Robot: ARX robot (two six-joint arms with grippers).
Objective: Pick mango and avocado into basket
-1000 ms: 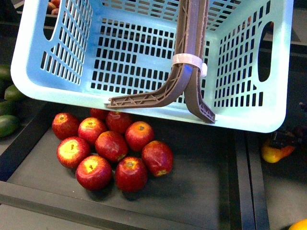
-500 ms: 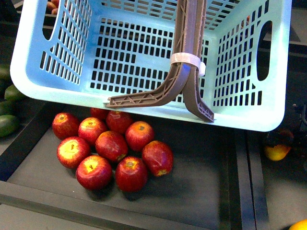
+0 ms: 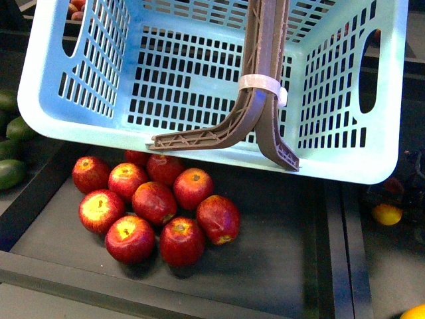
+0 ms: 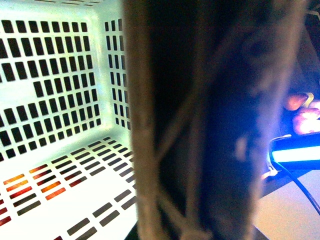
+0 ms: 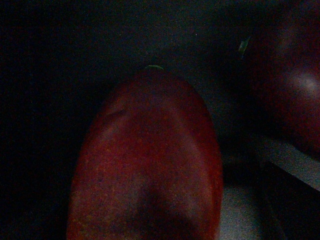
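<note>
The mint-teal basket [image 3: 199, 143] hangs tilted across the top of the front view, its floor bare. Its two brown handles [image 3: 264, 73], tied with a white strap, fill the left wrist view as a blurred brown handle [image 4: 165, 130]; my left gripper is shut on it, fingers hidden. The dark red mango [image 5: 145, 160] fills the right wrist view, with my right gripper shut on it. A yellow-orange bit of mango [image 3: 387, 214] shows at the far right among dark shapes. Dark green avocado [image 3: 10, 173] fruits lie at the left edge.
Several red apples [image 3: 154, 203] are heaped in a black tray [image 3: 279, 266] under the basket. Another dark red fruit [image 5: 295, 100] lies beside the held mango. An orange fruit [image 3: 415, 312] peeks in at the bottom right corner. A divider [image 3: 335, 252] separates the trays.
The yellow-orange fruit at the far right has shifted slightly right and shows less of itself. The basket has swayed a little; the apples have not moved.
</note>
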